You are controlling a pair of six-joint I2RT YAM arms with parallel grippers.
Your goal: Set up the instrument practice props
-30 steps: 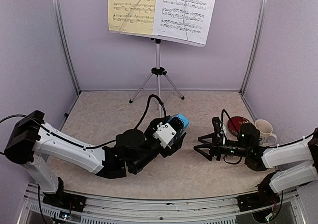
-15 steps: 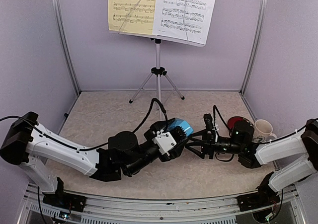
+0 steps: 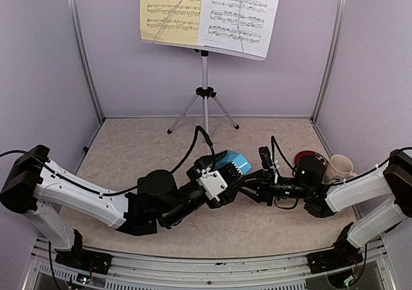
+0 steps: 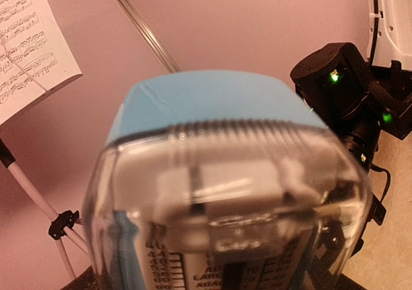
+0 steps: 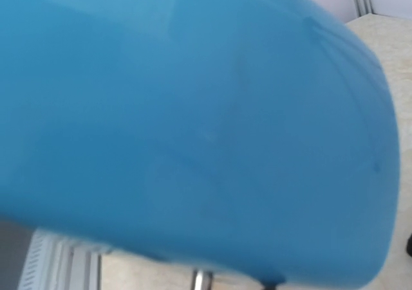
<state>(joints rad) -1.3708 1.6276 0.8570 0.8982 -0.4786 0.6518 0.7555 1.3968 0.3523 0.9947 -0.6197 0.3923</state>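
Observation:
The blue metronome (image 3: 233,163) hangs above the table's middle, with my left gripper (image 3: 222,177) shut on it from the left. Its clear front and blue body (image 4: 212,110) fill the left wrist view. My right gripper (image 3: 252,184) is pressed against the metronome's right side. Blue casing (image 5: 193,110) fills the right wrist view and hides the right fingers, so their grip does not show. The silver tripod music stand (image 3: 205,92) stands at the back. It carries a yellow sheet (image 3: 170,10) and a white sheet (image 3: 241,13).
A white patterned mug (image 3: 340,168) and a dark red disc (image 3: 306,156) sit at the right, just behind my right arm. The stand's legs spread over the back middle of the table. Lilac walls close in the left, right and back.
My right arm has reached left across the table until its gripper met the metronome, and its jaws have narrowed. The left arm rose slightly with the metronome.

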